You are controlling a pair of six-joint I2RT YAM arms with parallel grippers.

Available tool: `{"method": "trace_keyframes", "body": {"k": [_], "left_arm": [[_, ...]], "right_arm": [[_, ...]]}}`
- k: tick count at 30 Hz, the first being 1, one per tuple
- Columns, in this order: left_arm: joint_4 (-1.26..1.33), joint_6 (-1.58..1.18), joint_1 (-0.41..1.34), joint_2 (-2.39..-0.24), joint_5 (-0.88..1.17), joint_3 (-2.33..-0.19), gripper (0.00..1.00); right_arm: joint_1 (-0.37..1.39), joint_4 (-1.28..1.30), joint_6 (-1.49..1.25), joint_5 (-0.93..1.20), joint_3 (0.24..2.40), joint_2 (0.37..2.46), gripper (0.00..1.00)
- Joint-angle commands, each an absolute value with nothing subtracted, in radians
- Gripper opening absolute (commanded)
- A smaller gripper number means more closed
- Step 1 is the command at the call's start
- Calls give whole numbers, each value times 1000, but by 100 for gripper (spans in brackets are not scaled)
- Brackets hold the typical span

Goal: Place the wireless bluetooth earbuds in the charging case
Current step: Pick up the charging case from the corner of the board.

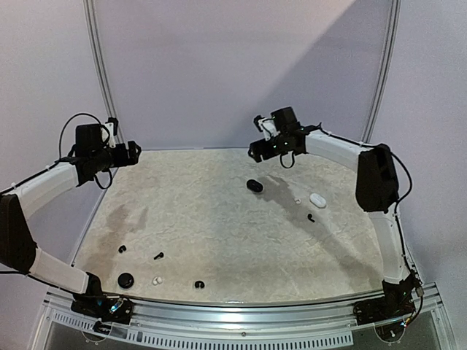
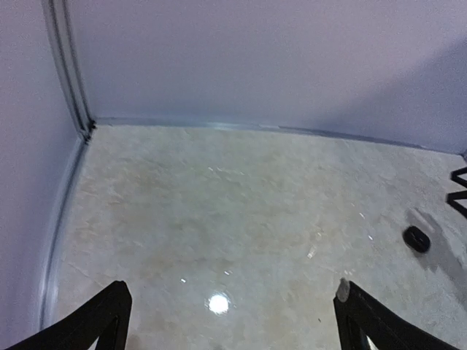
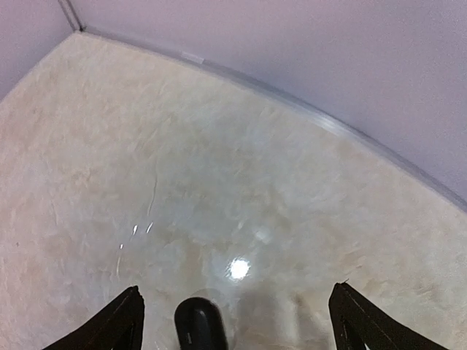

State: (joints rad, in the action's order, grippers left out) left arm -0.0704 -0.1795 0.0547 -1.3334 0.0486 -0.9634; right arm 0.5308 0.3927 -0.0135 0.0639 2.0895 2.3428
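Earbuds [image 1: 158, 256] lie scattered in the overhead view. Several black ones and a white one sit at the lower left of the frame beside a round black case [image 1: 125, 279]. Right of centre, a black earbud [image 1: 311, 217] and a tiny white speck lie near a white case [image 1: 317, 199]. A dark oval case [image 1: 254, 186] rests at centre, just below the right tool [image 1: 257, 150]. The left tool [image 1: 133, 151] hangs over the upper left of the counter [image 1: 219, 233]. No case shows an earbud inside, and at this size I cannot tell whether any lid is up.

From the left wrist, the left tool [image 2: 232, 292] is spread wide and empty over bare counter. The dark oval case [image 2: 417, 238] is well apart at the right edge of the frame.

From the right wrist, the right tool [image 3: 235, 290] is also spread wide and empty. The dark oval case [image 3: 198, 324] lies at the bottom edge between its fingers, nearer the left one. Its top looks smooth and its contents are hidden.

The step in hand is probably securing that case. To do it well, centre the tool over it, come straight down and close gently, since the glossy counter could let it skid. The lid likely needs opening before any earbud goes in.
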Motion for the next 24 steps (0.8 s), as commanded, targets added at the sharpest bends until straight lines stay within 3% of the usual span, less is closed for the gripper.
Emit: {"method": "trace_keyframes", "body": {"k": [1, 12, 16, 20, 24], "left_arm": [[-242, -258, 53, -1326, 341, -946, 99], [-193, -267, 55, -1329, 348, -929, 97], [-190, -266, 58, -1329, 344, -930, 96], [-186, -255, 58, -1329, 347, -934, 98], [-185, -235, 60, -1329, 367, -944, 99]], "right_arm": [[561, 607, 5, 63, 2152, 2449, 89], [593, 659, -48, 62, 2148, 2531, 85], [594, 654, -40, 72, 2148, 2544, 73], [594, 649, -23, 84, 2145, 2552, 67], [595, 629, -14, 97, 2147, 2557, 46]]}}
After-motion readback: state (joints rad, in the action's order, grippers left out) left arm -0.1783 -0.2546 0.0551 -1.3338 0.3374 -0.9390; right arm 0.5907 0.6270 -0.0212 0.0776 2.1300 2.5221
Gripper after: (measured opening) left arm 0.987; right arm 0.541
